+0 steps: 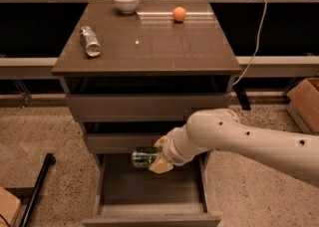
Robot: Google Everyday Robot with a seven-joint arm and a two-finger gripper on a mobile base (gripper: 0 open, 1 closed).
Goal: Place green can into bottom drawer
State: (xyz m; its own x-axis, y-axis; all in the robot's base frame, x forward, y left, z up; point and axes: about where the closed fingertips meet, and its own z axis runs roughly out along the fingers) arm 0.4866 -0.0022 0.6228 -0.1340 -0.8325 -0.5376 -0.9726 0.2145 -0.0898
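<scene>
The green can (143,157) lies sideways in my gripper (158,157), held just above the open bottom drawer (152,217), near its back left part. The gripper is shut on the can's right end, and its cream-coloured fingers (161,165) wrap that end. My white arm (249,139) reaches in from the right. The bottom drawer is pulled out towards me, and the part of its inside that shows is bare and grey. The two shallower drawers (149,105) above it are pushed in.
On the cabinet top (149,47) lie a slim silver can (90,41) on its side at the left, a white bowl (125,0) at the back, and an orange ball (179,14). A cardboard box (306,102) stands on the floor at the right. A black pole (37,191) lies at the lower left.
</scene>
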